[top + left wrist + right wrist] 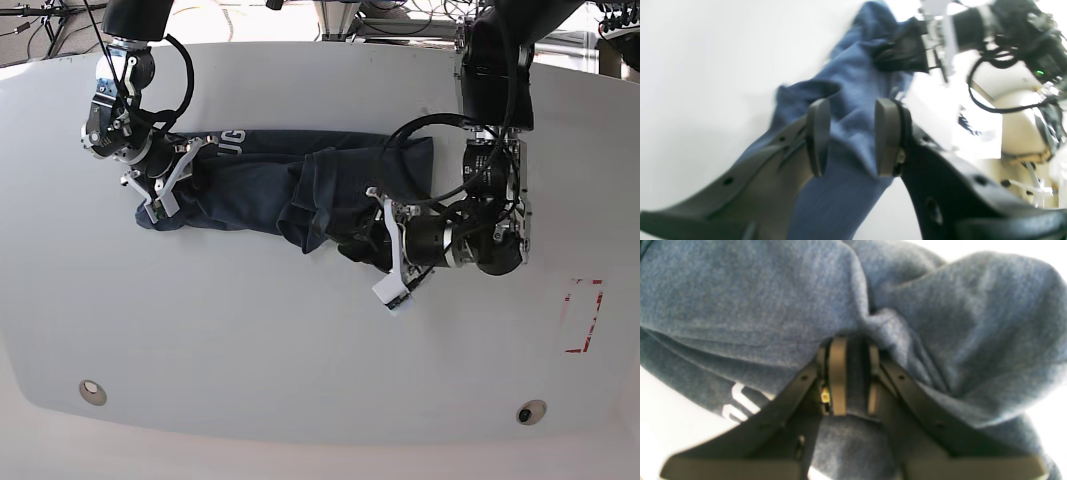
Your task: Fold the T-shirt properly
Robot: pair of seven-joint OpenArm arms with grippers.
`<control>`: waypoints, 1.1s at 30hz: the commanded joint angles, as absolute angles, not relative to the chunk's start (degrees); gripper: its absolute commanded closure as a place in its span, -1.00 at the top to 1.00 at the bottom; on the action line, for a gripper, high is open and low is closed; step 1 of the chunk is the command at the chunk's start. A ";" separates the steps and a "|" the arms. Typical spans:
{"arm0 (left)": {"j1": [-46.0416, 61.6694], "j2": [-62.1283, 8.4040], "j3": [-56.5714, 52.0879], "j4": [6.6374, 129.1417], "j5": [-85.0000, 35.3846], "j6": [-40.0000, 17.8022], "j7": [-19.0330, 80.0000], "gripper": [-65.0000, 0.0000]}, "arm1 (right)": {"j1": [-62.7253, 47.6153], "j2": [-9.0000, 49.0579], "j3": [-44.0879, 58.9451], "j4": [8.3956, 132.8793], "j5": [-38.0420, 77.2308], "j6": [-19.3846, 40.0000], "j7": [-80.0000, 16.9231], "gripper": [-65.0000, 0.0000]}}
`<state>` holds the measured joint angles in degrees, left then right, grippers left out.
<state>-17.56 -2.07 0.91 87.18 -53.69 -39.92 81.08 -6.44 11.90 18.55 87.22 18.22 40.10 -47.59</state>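
Note:
The dark navy T-shirt [250, 185] lies bunched in a long band across the white table [300, 340], its white lettering [230, 143] at the far left edge. At the band's left end my right gripper [160, 195] is shut on a fold of the cloth; in the right wrist view its pads [838, 376] pinch the T-shirt [773, 300] tightly. My left gripper [360, 245] is empty above the band's right end. In the left wrist view the T-shirt [853, 83] is seen through the gap of the left gripper [852, 136], and the right gripper [903, 50] shows beyond it.
A red outlined rectangle [583, 317] is marked on the table at the right. Two small round fittings [92, 391] [531, 411] sit near the front edge. Cables and stands crowd the back edge behind both arms.

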 commanded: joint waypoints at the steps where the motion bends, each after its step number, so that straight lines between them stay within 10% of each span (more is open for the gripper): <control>1: -18.51 -3.47 -1.01 88.13 -52.26 -40.00 80.00 -0.40 | -6.64 12.18 18.51 87.25 16.48 40.00 -49.98 -0.73; 33: -8.40 -8.31 -1.98 71.78 -33.71 -40.00 63.96 -0.41 | -6.02 10.24 18.77 108.09 16.40 40.00 -61.32 -0.72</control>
